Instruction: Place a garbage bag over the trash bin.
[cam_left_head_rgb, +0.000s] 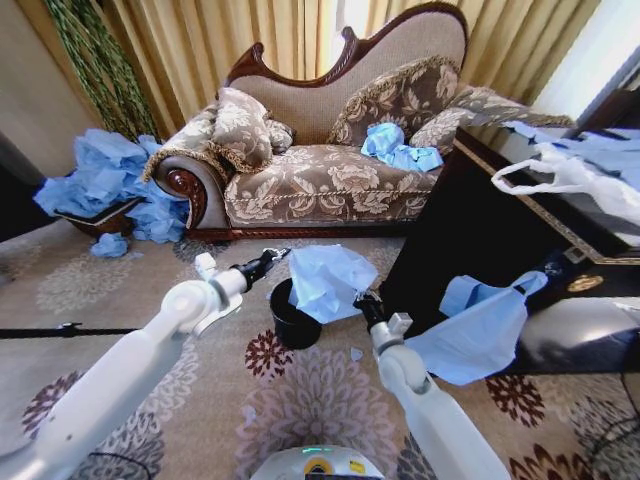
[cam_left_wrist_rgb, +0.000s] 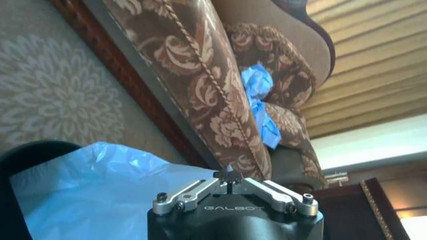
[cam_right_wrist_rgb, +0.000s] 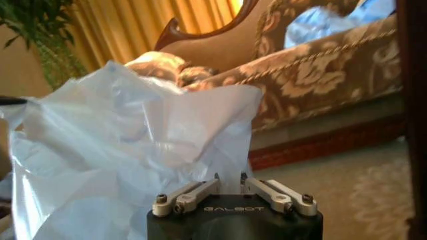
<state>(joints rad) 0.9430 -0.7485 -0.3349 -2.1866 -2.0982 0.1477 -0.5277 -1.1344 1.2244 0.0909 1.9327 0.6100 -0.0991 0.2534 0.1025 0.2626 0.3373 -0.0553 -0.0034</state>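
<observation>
- Bag (cam_left_head_rgb: 328, 281) hangs over the bin (cam_left_head_rgb: 292, 316), pinched in the right gripper (cam_left_head_rgb: 364, 298).
- Left gripper (cam_left_head_rgb: 277, 256), jaws pressed together on the plastic, sits at the bag's top edge.
- Step: bag's up, not on the bin yet.
- Next, prob: open the mouth, pull it round the rim.
- Both grippers read "GALBOT".

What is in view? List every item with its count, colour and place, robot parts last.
Thin light-blue plastic garbage bag: one, held over the bin's right rim.
Small black cylindrical trash bin: one, on the carpet.
Floral upholstered sofa with dark wood trim: one, beige-brown, behind the bin.
Crumpled blue bags: a bunch on the sofa seat; a pile left of the sofa.
Wider light-blue bag: one, hanging off the dark cabinet.
White plastic bag with loop handles: one, on the cabinet top.
Left tool: shut on the bag's top-left edge.
Right tool: shut on the bag's lower right.
</observation>
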